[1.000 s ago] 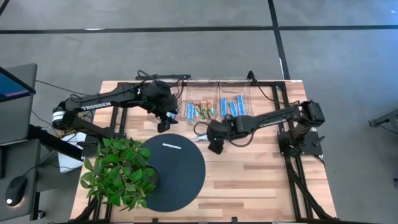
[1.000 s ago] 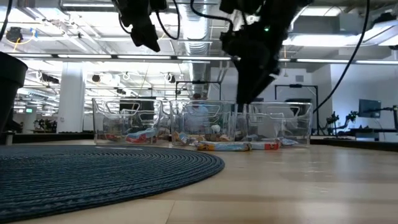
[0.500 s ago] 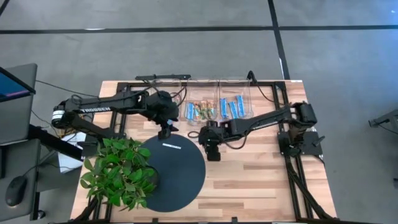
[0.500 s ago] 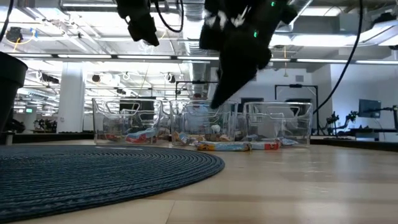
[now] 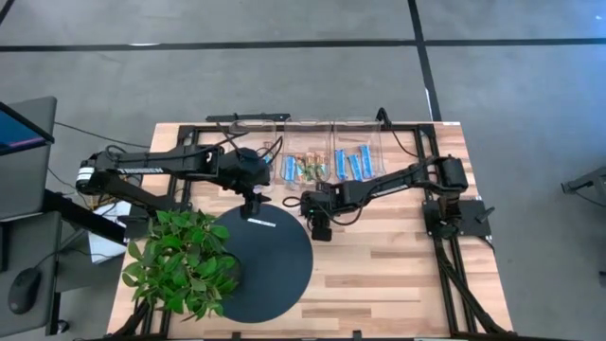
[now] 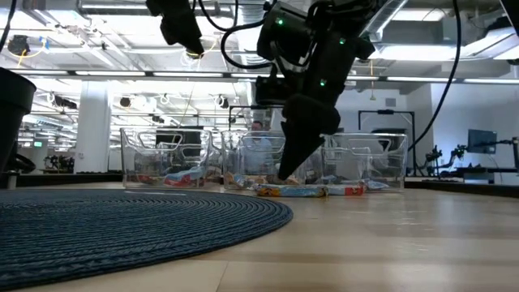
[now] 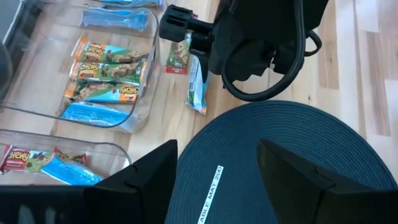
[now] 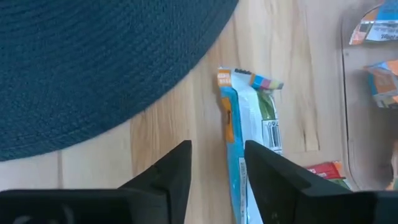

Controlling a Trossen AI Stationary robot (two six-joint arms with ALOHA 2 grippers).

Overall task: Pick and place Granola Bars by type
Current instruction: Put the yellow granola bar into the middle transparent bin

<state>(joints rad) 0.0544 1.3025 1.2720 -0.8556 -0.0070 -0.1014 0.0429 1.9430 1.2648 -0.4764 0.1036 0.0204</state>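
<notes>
Two loose granola bars lie flat on the wood between the bins and the round dark mat (image 5: 265, 270): a blue, white and green one (image 8: 245, 143) (image 7: 196, 84) and a red-brown one (image 8: 326, 171) (image 7: 180, 53). In the low view they show as a row (image 6: 304, 191). My right gripper (image 8: 217, 165) (image 6: 288, 172) is open and hangs point-down just above the blue-white bar, its fingers beside it, not touching. My left gripper (image 7: 217, 171) (image 5: 254, 202) is open, high over the mat's far edge. More bars lie sorted in clear bins (image 5: 303, 169).
Three clear bins stand in a row by the table's far edge: red-brown bars (image 7: 28, 158), orange-green bars plus a blue one (image 7: 102, 74), blue bars (image 5: 355, 161). A white strip (image 7: 210, 186) lies on the mat. A potted plant (image 5: 180, 260) fills the near left corner.
My right gripper has swung toward the table's left and come down from bin-top height until its tips are just above the loose bars. My left gripper has drifted toward the near edge, out over the mat's far rim. The bars have not moved.
</notes>
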